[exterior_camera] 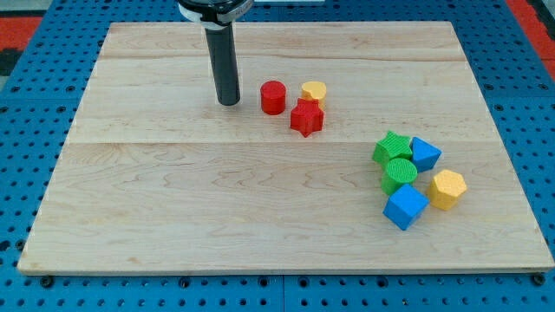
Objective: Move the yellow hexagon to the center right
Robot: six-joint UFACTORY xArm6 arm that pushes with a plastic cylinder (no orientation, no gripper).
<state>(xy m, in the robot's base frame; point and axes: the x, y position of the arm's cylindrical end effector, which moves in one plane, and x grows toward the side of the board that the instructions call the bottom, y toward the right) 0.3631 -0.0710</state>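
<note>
Yellow hexagon (447,189) is seen at the view's right, touching the blue cube (405,207). My tip (229,103) is placed left of the red cylinder (273,97), apart; no jaws are carried.

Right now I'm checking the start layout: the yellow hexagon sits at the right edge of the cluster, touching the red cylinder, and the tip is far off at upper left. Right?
One slip: the camera view shows the yellow hexagon beside the blue cube, not the red cylinder, which stands near my tip. The rest holds.

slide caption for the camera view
My tip rests left of the red cylinder; the yellow hexagon sits lower right.
</note>
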